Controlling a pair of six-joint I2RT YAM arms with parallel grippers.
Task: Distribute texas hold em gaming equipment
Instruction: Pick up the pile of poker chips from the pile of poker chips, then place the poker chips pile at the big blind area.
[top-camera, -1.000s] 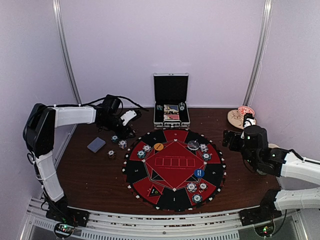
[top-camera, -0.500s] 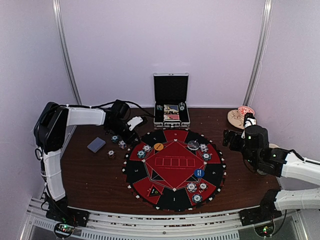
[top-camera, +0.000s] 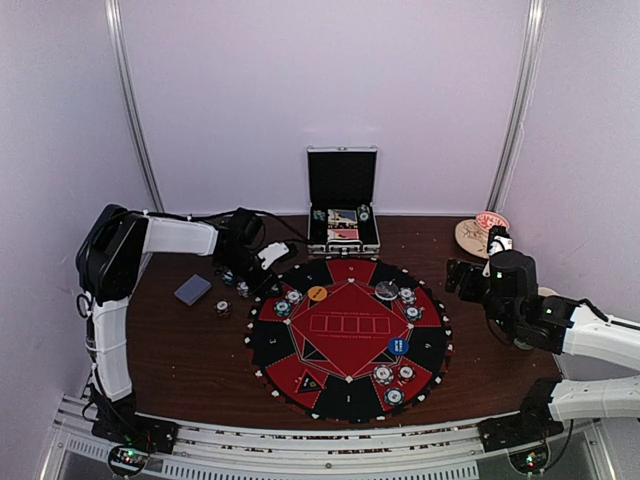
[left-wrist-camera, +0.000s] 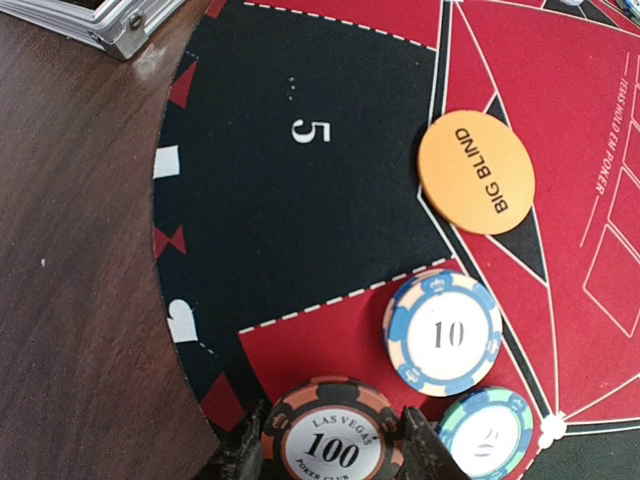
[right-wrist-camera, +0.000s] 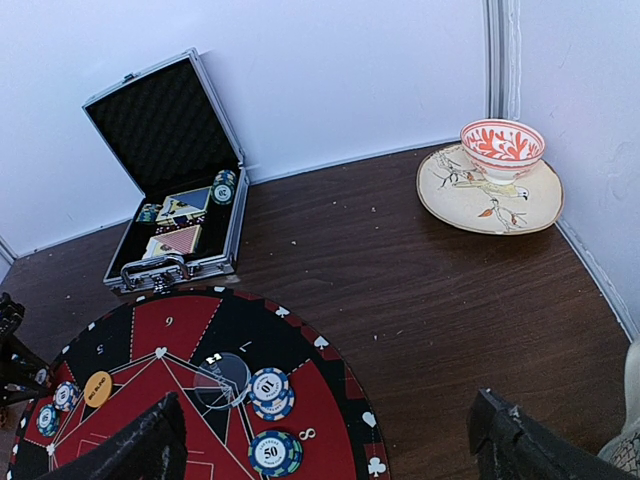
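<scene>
nearest the arm bases, three poker chips (top-camera: 383, 375) sit at the near rim of the round red-and-black mat (top-camera: 345, 400), with a blue marker disc (top-camera: 398, 346) just beyond them. the right hand (right-wrist-camera: 327, 420) hangs by the mat's right edge, its fingers (right-wrist-camera: 130, 450) spread wide with nothing between them. on the left, a grey-blue card deck (top-camera: 192, 290) lies on the worktop (top-camera: 180, 350) with a few loose chips (top-camera: 245, 289) near it. the left hand (left-wrist-camera: 333, 455) is over the mat's far left edge, pinched narrow on an orange-edged 100 chip (left-wrist-camera: 333, 440), held flat over a red segment beside the black seat marked 5; whether the chip touches the mat cannot be told. toward the mat's centre from it lie a blue-and-white 10 chip (left-wrist-camera: 443, 333) and a teal-edged chip (left-wrist-camera: 490, 432) just beside each other, and further on the orange big blind disc (left-wrist-camera: 477, 172). across the mat a dark disc (right-wrist-camera: 222, 378) rests beside two blue-edged chips (right-wrist-camera: 270, 385). by the far wall an open metal case (top-camera: 343, 215) holds cards and chips, and a tan dish (right-wrist-camera: 490, 190) carrying a red-and-white bowl (right-wrist-camera: 502, 148) sits in the far right corner.
</scene>
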